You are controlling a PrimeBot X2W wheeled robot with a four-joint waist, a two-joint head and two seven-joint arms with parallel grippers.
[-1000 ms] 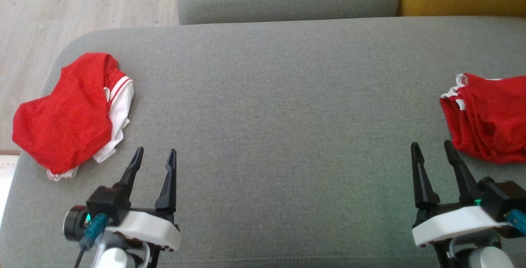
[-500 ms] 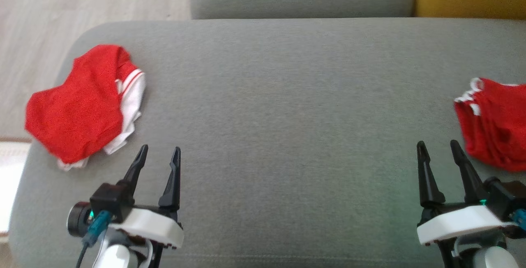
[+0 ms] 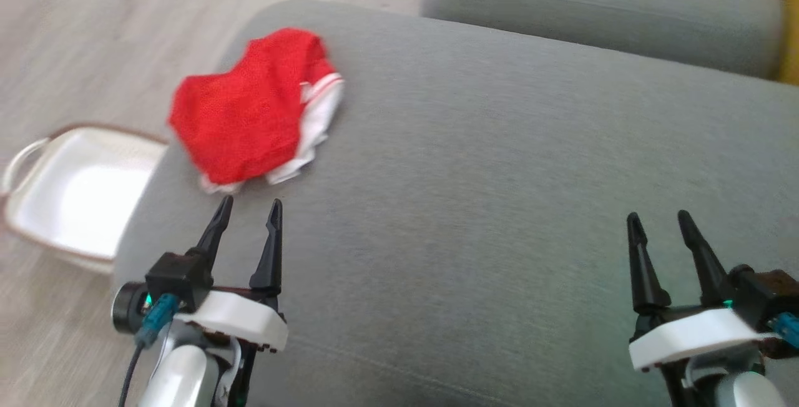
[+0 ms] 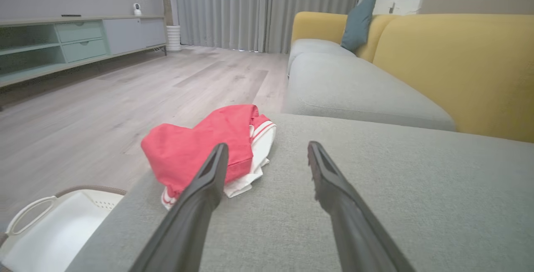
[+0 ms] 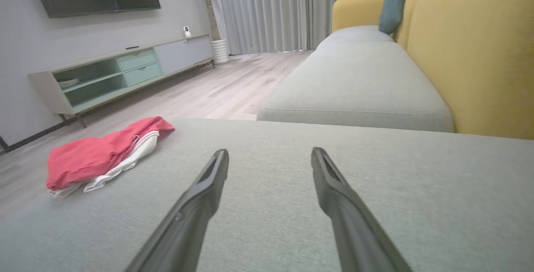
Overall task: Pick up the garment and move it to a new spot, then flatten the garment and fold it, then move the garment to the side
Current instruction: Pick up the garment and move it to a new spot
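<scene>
view swung left; garment [image 3: 249,107] on cushion [image 3: 499,176], basket [image 3: 81,195] on floor [image 3: 93,39]

Left gripper [image 3: 247,208] low left, fingers spread, nothing between them; right gripper [image 3: 659,221] low right, likewise spread and bare.

Garment [image 3: 243,113] blurred; basket [image 4: 62,234] partly hidden by cushion.
</scene>
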